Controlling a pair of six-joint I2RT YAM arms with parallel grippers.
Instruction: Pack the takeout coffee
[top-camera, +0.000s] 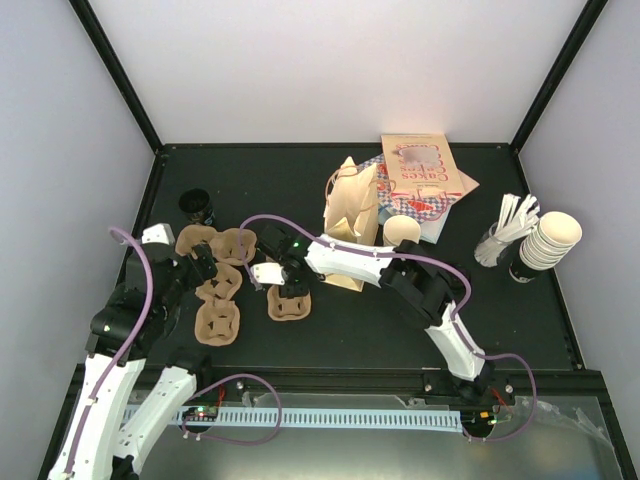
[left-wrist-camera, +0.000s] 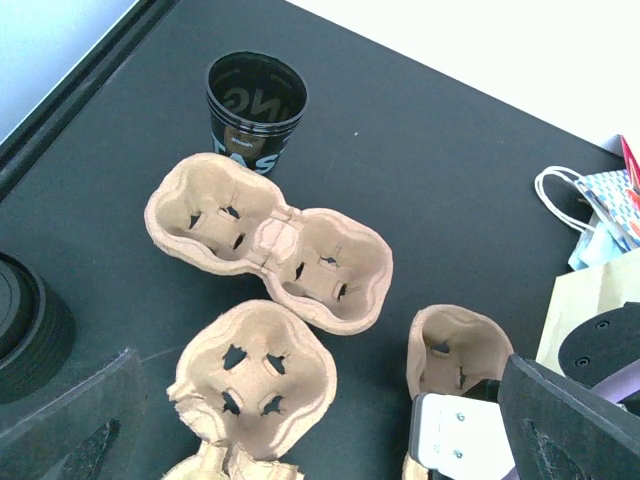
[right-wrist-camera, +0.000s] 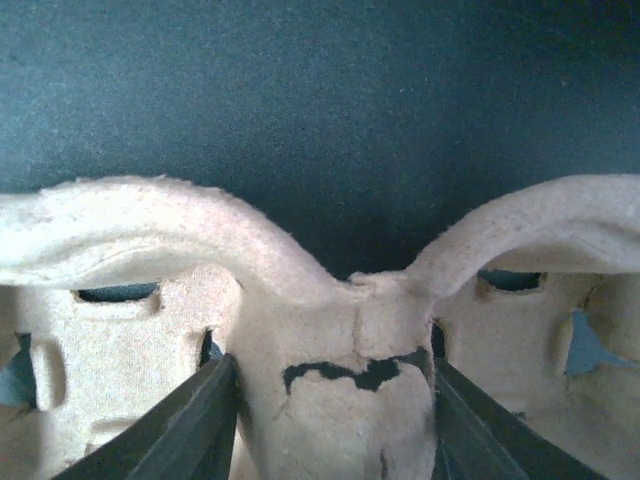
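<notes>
I cannot make out the takeout coffee in any view. My right gripper (top-camera: 288, 285) (right-wrist-camera: 335, 410) is down in a brown moulded cup carrier (top-camera: 288, 302) (right-wrist-camera: 340, 350). Its two dark fingers press on either side of the carrier's cracked centre post. In the left wrist view one end of that carrier (left-wrist-camera: 455, 350) shows beside the right arm's white finger mount. My left gripper (top-camera: 200, 265) (left-wrist-camera: 320, 440) hangs wide open above another carrier (left-wrist-camera: 255, 380) and holds nothing. A tan paper bag (top-camera: 352, 215) stands upright behind the right arm.
A two-cup carrier (top-camera: 217, 243) (left-wrist-camera: 270, 240) and a black printed cup (top-camera: 196, 207) (left-wrist-camera: 255, 100) sit at the left. A lidless cream cup (top-camera: 402, 230) stands by the bag. A book (top-camera: 420, 165), white sticks (top-camera: 510, 225) and stacked cups (top-camera: 550, 240) are at the right. A black ridged round thing (left-wrist-camera: 25, 325) is at the left edge.
</notes>
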